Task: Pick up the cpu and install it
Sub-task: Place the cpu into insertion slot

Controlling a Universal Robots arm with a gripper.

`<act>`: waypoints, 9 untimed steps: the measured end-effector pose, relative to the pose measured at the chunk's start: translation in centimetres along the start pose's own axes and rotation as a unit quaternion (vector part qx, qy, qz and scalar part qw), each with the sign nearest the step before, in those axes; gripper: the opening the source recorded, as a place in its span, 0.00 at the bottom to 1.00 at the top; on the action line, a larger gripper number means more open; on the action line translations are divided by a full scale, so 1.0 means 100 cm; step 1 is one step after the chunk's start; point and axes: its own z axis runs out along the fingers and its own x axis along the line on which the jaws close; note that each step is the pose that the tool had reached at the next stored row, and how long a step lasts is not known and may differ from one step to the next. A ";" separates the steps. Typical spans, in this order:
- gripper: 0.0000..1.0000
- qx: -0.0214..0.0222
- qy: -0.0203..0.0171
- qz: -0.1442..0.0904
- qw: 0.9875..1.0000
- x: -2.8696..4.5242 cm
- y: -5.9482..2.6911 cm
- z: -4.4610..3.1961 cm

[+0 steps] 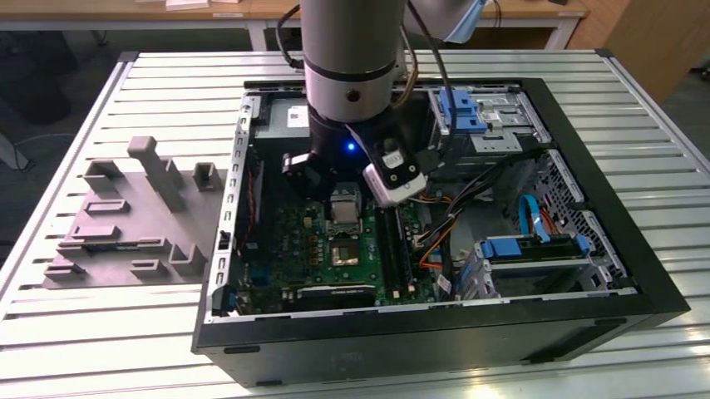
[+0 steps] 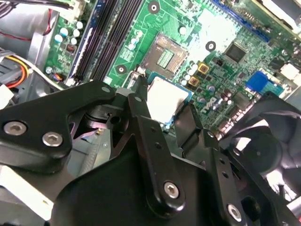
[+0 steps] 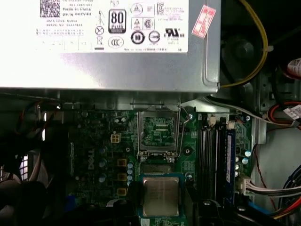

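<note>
Exterior view: the arm point(image 1: 352, 75) reaches into the open case point(image 1: 444, 332), a gray block point(image 1: 133, 216) at the case's nine o'clock. Second wrist view: the jaws clamp the cpu point(image 2: 164, 96) near the empty socket point(image 2: 164, 55). First wrist view: the cpu point(image 3: 161, 197) sits between them, over the green board point(image 3: 94, 141).

The open computer case point(image 1: 388, 341) sat on the slatted table point(image 1: 133, 332), with a parts fixture point(image 1: 122, 224) beside it on the exterior view's left. Inside, the motherboard point(image 1: 283, 249) lay toward that side and the drive cage point(image 1: 533, 253) toward the exterior view's right. The cpu point(image 2: 165, 96) sat between the gripper point(image 2: 164, 108) fingers, above the board. The open socket's load frame lay between it and the power supply point(image 3: 117, 66).
</note>
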 end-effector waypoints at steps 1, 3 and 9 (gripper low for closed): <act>0.47 0.000 0.000 0.000 1.000 -0.0001 -0.0016 0.0019; 0.47 0.000 0.000 0.000 1.000 -0.0001 -0.0037 0.0056; 0.47 0.000 0.000 0.001 1.000 -0.0002 -0.0071 0.0165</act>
